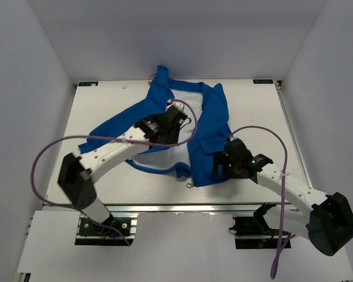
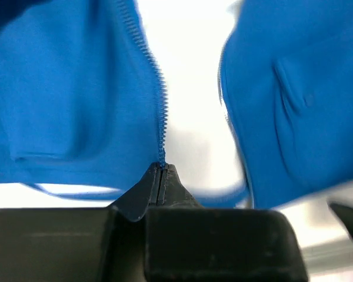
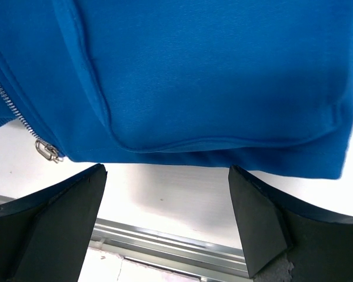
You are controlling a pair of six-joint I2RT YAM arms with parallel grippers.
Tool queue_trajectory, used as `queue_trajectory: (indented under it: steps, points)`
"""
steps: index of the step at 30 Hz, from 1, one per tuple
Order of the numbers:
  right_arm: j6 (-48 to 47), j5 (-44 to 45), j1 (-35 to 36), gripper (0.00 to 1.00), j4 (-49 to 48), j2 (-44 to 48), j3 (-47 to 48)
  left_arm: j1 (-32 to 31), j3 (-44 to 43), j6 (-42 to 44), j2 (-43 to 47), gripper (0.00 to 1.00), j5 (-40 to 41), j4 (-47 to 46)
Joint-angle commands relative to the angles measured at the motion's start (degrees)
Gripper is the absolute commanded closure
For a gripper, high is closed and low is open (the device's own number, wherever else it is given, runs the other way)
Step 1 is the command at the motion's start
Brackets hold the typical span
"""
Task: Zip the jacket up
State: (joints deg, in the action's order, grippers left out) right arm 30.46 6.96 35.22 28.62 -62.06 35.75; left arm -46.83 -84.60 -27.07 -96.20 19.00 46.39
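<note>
Left wrist view: the left end effector (image 2: pixel 160 171) is pressed together, pinching the lower end of 1 zipper edge of the jacket (image 2: pixel 65 88). The right end effector (image 3: pixel 165 194) is spread, its 2 fingers just short of the near hem, beside the zipper pull (image 3: pixel 47 151). The jacket lies unzipped on the surface (image 1: pixel 100 100).

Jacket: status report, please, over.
Left gripper shut on jacket, at zipper teeth. Right gripper open, near hem. Zipper undone, fronts apart. No obstruction seen.

Robotics lab cell: white enclosure walls (image 1: pixel 23 59), white table (image 1: pixel 106 106), aluminium rail (image 1: pixel 176 207) at near edge.
</note>
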Motion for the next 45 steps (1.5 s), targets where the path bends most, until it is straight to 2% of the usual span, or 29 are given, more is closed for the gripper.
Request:
queue_trajectory:
  steps: [1,6,8,11,13,14,15,17,18,20,21,25,28,34,37,39,40,44,45]
  points:
    - [-0.9,-2.5,-0.2,0.11,-2.3,-0.5,-0.1,-5.2,4.6,-1.9,10.1,1.00,-1.9,2.9]
    - [-0.9,-3.0,-0.3,0.11,-3.0,-0.5,-0.6,-15.4,12.7,-9.4,13.6,1.00,-5.0,4.1]
    - [-0.3,-2.7,-0.3,0.11,-2.8,-0.6,-0.9,-17.7,15.8,-12.3,13.4,1.00,-6.0,2.7]
    - [0.7,-3.0,-0.3,0.11,-2.7,-0.5,-1.2,-17.9,22.3,-15.5,13.1,1.00,-8.0,-1.4]
    - [1.1,-3.4,-0.3,0.11,-2.7,0.0,-1.3,-18.0,25.7,-16.0,13.3,0.81,-9.5,-4.6]
    - [1.1,-3.5,-0.3,0.11,-2.9,0.8,-1.4,-18.0,26.3,-16.1,13.7,0.63,-9.9,-6.4]
    - [1.1,-3.6,-0.3,0.11,-3.0,1.2,-1.4,-18.0,26.8,-16.1,13.8,0.56,-10.3,-7.1]
    - [0.7,-3.3,-0.3,0.11,-3.0,1.9,-1.4,-18.1,27.2,-15.6,14.2,0.36,-10.6,-7.5]
    - [0.7,-3.3,-0.3,0.11,-3.0,2.6,-1.2,-18.1,27.1,-15.5,14.8,0.20,-10.3,-7.2]
    - [0.6,-4.2,-0.3,0.11,-3.1,3.4,-1.1,-18.0,26.7,-15.4,15.6,0.04,-9.1,-6.7]
    - [0.0,-5.2,-0.2,0.11,-3.4,3.8,-1.1,-18.1,26.7,-15.4,16.7,0.02,-8.6,-6.0]
    - [-1.6,-12.6,-0.2,0.11,-6.2,5.1,-2.4,-18.0,26.8,-17.0,20.8,0.02,-3.6,-2.5]
    - [-1.7,-13.6,1.0,0.11,-7.8,5.9,-2.9,-17.6,27.5,-19.2,25.4,0.02,2.4,-0.4]
    - [0.1,-9.1,9.0,0.11,-9.0,1.8,-1.1,-9.9,34.9,-17.8,30.1,0.02,-0.2,-9.6]
    - [0.8,-7.8,10.9,0.11,-10.7,-3.1,-0.9,-4.4,38.4,-15.0,28.3,0.02,-0.1,-18.9]
    - [1.4,-7.3,10.8,0.11,-12.4,-4.6,-1.4,-0.7,39.1,-12.7,26.5,0.02,-5.3,-23.2]
    - [1.4,-4.1,10.7,0.11,-13.1,-5.3,-1.3,0.7,38.9,-12.0,25.3,0.02,-8.9,-25.0]
    - [2.7,3.3,9.5,0.11,-10.4,-11.3,1.8,3.2,35.3,-8.4,15.9,0.02,-9.7,-28.9]
    - [2.3,3.9,9.0,0.11,-10.5,-12.5,2.3,3.7,34.1,-8.0,11.2,0.02,-9.5,-28.8]
